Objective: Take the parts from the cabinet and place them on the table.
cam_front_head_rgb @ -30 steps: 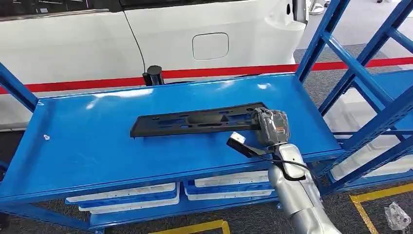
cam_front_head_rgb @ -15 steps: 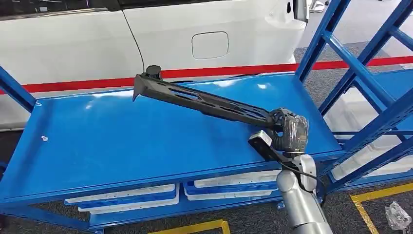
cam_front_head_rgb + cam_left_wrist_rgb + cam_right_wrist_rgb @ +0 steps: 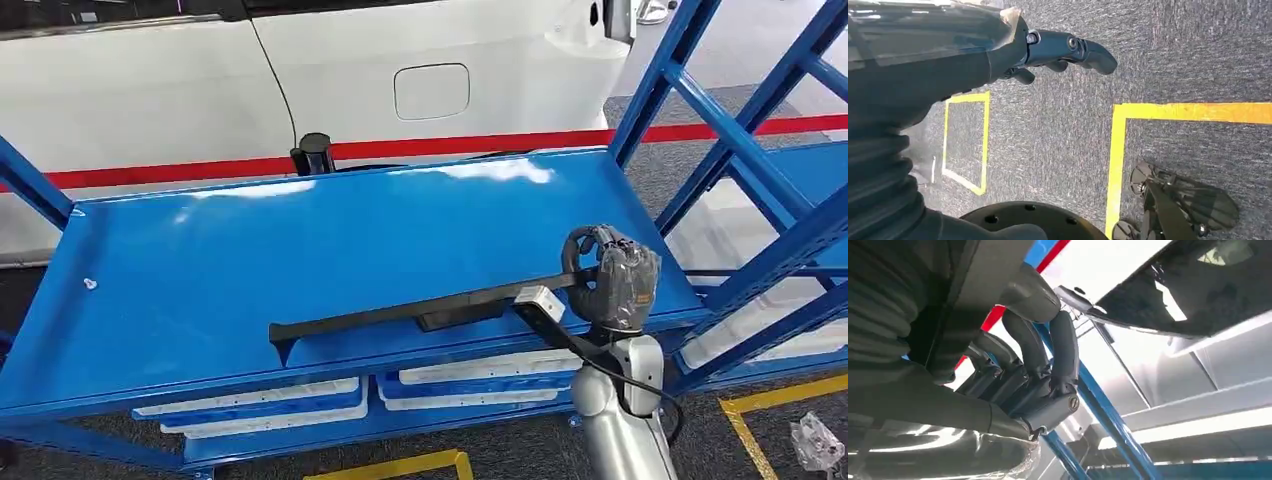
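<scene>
Head view: the right hand [image 3: 612, 276] grips one end of a long black part [image 3: 400, 313], fingers wrapped around it. The part extends from the hand toward the robot's left, low over the front edge of the blue shelf [image 3: 250, 250]; contact with the shelf cannot be determined. White trays [image 3: 260, 402] sit on the level below. A white car [image 3: 300, 70] stands behind the shelf.

Left wrist view: the left hand [image 3: 1048, 50] hangs above grey carpet [image 3: 1173, 60] marked with yellow lines [image 3: 1115, 150]; its fingers are extended, slightly curled and hold nothing.

Right wrist view: the right hand's fingers [image 3: 1048, 355] are curled tightly around the dark part [image 3: 973, 300], beside a blue frame post [image 3: 1108, 425].
</scene>
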Available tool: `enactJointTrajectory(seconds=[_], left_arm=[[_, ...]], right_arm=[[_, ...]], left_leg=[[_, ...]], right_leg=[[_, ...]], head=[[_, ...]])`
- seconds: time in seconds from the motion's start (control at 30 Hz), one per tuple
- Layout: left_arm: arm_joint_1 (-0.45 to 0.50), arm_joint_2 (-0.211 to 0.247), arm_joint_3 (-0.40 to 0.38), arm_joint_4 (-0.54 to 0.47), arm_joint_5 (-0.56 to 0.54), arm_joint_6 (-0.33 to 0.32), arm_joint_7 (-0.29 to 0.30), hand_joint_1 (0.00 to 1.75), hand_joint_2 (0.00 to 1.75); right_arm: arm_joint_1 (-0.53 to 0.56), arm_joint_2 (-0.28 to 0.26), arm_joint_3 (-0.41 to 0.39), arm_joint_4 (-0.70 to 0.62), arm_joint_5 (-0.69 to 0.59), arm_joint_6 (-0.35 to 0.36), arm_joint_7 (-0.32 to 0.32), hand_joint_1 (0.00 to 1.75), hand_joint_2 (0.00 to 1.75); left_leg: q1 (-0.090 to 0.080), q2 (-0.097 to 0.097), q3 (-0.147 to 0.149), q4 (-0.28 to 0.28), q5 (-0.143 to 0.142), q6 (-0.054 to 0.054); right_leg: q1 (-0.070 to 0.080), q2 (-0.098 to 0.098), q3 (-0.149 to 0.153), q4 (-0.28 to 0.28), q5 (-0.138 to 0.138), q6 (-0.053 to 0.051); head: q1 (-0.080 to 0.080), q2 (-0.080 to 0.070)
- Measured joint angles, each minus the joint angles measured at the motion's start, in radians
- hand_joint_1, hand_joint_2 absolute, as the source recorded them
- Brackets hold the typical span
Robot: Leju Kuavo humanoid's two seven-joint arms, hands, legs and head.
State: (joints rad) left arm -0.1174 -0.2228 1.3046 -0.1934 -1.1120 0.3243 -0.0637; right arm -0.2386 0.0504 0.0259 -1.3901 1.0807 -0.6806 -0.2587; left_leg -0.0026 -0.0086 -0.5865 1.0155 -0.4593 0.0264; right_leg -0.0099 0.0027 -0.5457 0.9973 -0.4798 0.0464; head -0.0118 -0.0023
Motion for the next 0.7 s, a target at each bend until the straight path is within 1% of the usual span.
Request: enactJointTrajectory(seconds=[0.07,0.2,0.27,0.33,0.4,0.43,0.5,0.53,0.57,0.7], left_arm=[[0.000,0.000,0.000,0.000,0.001,0.006,0.000,0.00,1.75],[0.000,-0.001,0.000,0.000,0.005,0.013,0.002,0.00,1.75],[0.000,-0.002,0.000,0.000,0.006,0.015,0.003,0.00,1.75],[0.000,-0.002,0.000,0.000,0.006,0.014,0.003,0.00,1.75],[0.000,-0.001,0.000,0.000,0.006,0.008,0.003,0.00,1.75],[0.000,-0.001,0.000,0.000,0.006,0.006,0.001,0.00,1.75],[0.000,0.001,0.000,0.000,0.006,0.002,-0.003,0.00,1.75],[0.000,0.002,0.000,0.000,0.006,0.002,-0.003,0.00,1.75],[0.001,0.003,0.000,0.000,0.006,0.002,-0.004,0.00,1.75],[0.000,0.005,0.000,0.000,0.006,0.002,-0.005,0.00,1.75]], right_arm=[[0.007,0.005,0.000,-0.035,-0.003,-0.009,-0.025,1.75,1.75],[0.008,0.034,-0.012,-0.118,-0.034,-0.011,-0.108,1.75,1.75],[0.006,0.044,-0.019,-0.145,-0.046,-0.011,-0.129,1.75,1.75],[0.001,0.049,-0.028,-0.159,-0.066,-0.012,-0.135,1.75,1.75],[0.001,0.045,-0.029,-0.167,-0.126,-0.012,-0.127,1.75,1.75],[0.001,0.041,-0.027,-0.170,-0.177,-0.011,-0.126,1.75,1.75],[0.009,0.022,-0.010,-0.191,-0.389,0.023,-0.147,1.75,1.75],[0.016,0.013,0.001,-0.204,-0.466,0.036,-0.157,1.75,1.75],[0.021,0.007,0.008,-0.217,-0.513,0.042,-0.161,1.75,1.75],[0.034,-0.010,0.025,-0.245,-0.521,0.050,-0.170,1.75,1.75]], left_leg=[[0.000,0.000,-0.001,0.000,0.000,0.000],[0.000,0.000,-0.001,0.000,0.000,0.000],[0.000,0.000,-0.001,0.000,0.000,0.000],[0.000,0.000,-0.001,0.000,0.000,0.000],[0.000,0.000,-0.001,0.000,0.000,0.000],[0.000,0.000,-0.001,0.000,0.000,0.000],[0.000,0.000,-0.001,0.000,0.000,0.000],[0.000,0.000,-0.001,0.000,0.000,0.000],[0.000,0.000,-0.001,0.000,0.000,0.000],[0.000,0.000,-0.001,0.000,0.000,0.000]], right_leg=[[0.000,0.000,-0.001,0.000,0.000,0.000],[0.000,0.000,-0.001,0.000,0.000,0.000],[0.000,0.000,-0.001,0.000,0.000,0.000],[0.000,0.000,-0.001,0.000,0.000,0.000],[0.000,0.000,-0.001,0.000,0.000,0.000],[0.000,0.000,-0.001,0.000,0.000,0.000],[0.000,0.000,-0.001,0.000,0.000,0.000],[0.000,0.000,-0.001,0.000,0.000,0.000],[0.000,0.000,-0.001,0.000,0.000,0.000],[0.000,0.000,-0.002,0.000,0.000,0.000]], head=[[0.000,0.000],[0.000,0.000],[0.000,0.000],[0.000,0.000],[0.000,0.000],[0.000,0.000],[0.000,0.000],[0.000,0.000],[0.000,0.000],[0.000,0.000]])
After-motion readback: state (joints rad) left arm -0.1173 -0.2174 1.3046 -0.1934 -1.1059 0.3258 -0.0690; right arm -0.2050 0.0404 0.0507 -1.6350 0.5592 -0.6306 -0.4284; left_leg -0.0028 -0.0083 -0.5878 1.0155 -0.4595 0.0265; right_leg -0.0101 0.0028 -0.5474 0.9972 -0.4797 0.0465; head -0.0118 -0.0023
